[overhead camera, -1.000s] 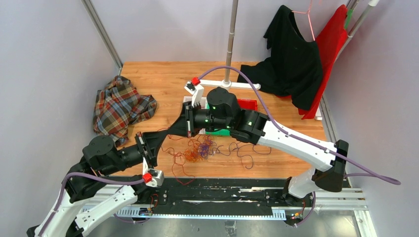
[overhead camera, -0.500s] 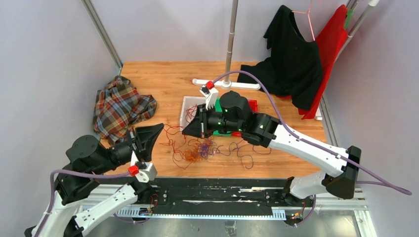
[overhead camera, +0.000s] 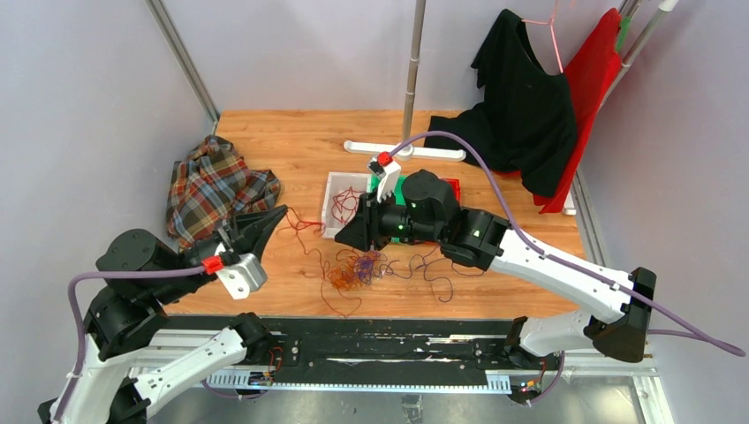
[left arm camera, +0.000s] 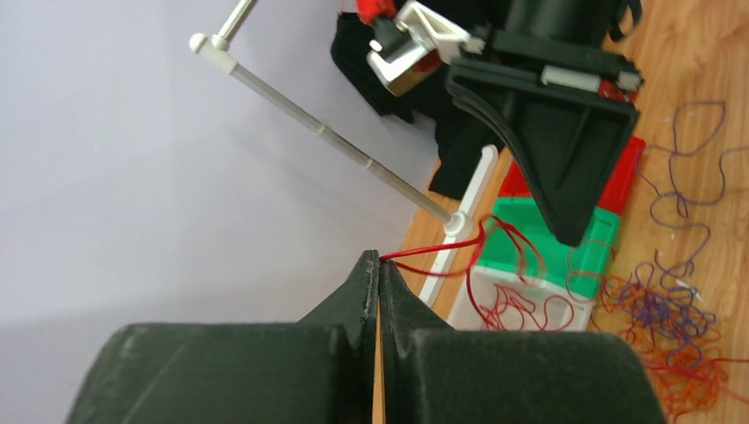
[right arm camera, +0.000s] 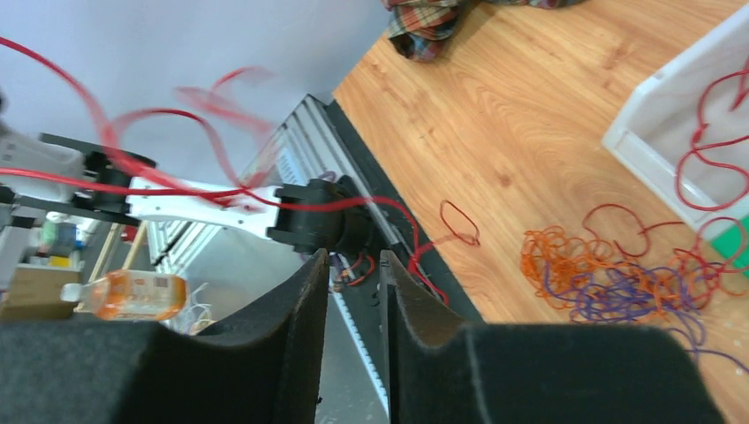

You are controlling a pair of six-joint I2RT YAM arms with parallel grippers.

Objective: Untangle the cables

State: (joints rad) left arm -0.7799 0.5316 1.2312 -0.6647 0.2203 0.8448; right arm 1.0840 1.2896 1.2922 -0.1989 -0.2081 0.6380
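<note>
Beside the plaid cloth [overhead camera: 212, 190], left end effector [left arm camera: 379, 259] pinches red cable [left arm camera: 426, 251] (right end effector [right arm camera: 353, 258] slightly parted).

- Table [overhead camera: 291, 141]: wood, orange-brown grain, smooth, low sheen.
- Cables [overhead camera: 358, 268], below the right pincer [right arm camera: 353, 258]: hair-thin wire in red, orange and purple, with a smooth coating.
- Left pincer [left arm camera: 378, 265] and right pincer: matt black plastic, finely grainy.
- White bin [overhead camera: 329, 201], under the right pincer: milky plastic, semi-gloss.
- Green bin [left arm camera: 517, 215] and red bin [left arm camera: 625, 177], behind the right pincer: glossy plastic.
- Plaid cloth [overhead camera: 212, 190], beside the left pincer: soft weave, matt.
- Pole [overhead camera: 412, 79], beyond the right pincer: satin grey metal.
</note>
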